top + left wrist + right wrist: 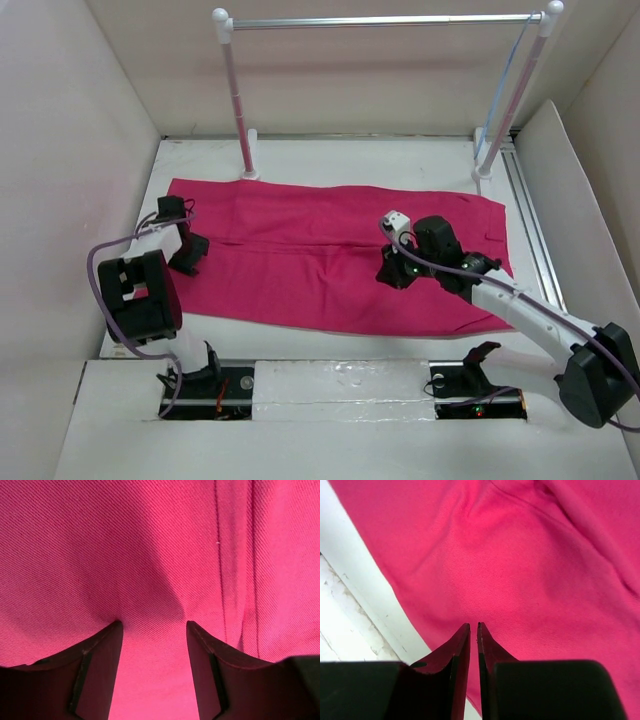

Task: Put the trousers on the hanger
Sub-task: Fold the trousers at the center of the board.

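The magenta-pink trousers point(330, 250) lie spread flat across the table, with their legs running left to right. My left gripper point(188, 262) is at their left end. In the left wrist view it point(154, 622) is open, with its tips down on the cloth point(150, 555) and nothing gripped. My right gripper point(392, 270) hovers over the right half of the trousers. In the right wrist view it point(474, 625) is shut and empty well above the cloth point(520, 570), near the front hem. The thin pale-blue wire hanger point(508, 80) hangs by the rack's right post.
A rack of white posts and a silver rail point(380, 20) stands at the back of the table. White walls close in the left, back and right. A metal track point(530, 215) runs along the right side. White table point(365, 595) shows beside the trousers' hem.
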Robot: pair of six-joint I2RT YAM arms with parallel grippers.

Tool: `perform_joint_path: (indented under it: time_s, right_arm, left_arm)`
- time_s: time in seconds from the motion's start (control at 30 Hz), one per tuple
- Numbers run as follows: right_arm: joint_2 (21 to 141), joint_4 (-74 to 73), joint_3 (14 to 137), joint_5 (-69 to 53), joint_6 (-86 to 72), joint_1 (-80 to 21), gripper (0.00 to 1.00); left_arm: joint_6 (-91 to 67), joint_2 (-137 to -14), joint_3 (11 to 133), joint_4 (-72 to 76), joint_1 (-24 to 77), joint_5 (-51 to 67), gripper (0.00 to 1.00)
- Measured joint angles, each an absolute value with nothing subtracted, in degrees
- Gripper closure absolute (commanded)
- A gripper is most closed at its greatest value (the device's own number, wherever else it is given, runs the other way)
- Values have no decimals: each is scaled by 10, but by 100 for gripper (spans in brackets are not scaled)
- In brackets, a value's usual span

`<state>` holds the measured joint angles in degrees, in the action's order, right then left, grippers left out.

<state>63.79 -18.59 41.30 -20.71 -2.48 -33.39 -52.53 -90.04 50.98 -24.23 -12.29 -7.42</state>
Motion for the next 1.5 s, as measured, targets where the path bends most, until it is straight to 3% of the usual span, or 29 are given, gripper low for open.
perform_joint_path:
  time_s: [0.17, 0.3, 0.5, 0.67, 1.03, 1.1, 1.13, 1.17, 1.23, 1.5]
  right_arm:
    - [610, -206, 437, -207, 10, -350, 79]
    - [582, -218, 437, -221, 28, -382, 74]
    - [539, -238, 415, -232, 50, -398, 74]
    - [516, -268, 412, -236, 62, -394, 73]
    - [504, -289, 403, -246, 64, -394, 74]
    - [504, -291, 403, -246, 62, -394, 74]
    - [504, -292, 403, -244, 61, -394, 75]
    - [504, -292, 403, -242, 57, -393, 75]
    - [503, -292, 402, -236, 49, -390, 75]
    - [496, -292, 392, -206, 5, -383, 72]
  left_arm:
    - [-519, -899, 548, -246, -100, -100, 47]
    - [-529, -776, 529, -266, -102, -135, 50]
    - [-554, -585, 420, -293, -253, -146, 55]
    - [-554, -612, 375, -317, -337, -135, 55]
    - [-545, -743, 368, -278, -347, -151, 52]
    - [-541, -753, 370, -267, -347, -160, 57]
    - [-538, -757, 370, -258, -347, -163, 65]
    - [-533, -762, 371, -252, -347, -169, 85]
    - [-523, -774, 376, -236, -347, -176, 100]
    - [-461, -771, 396, -226, -340, -162, 100]
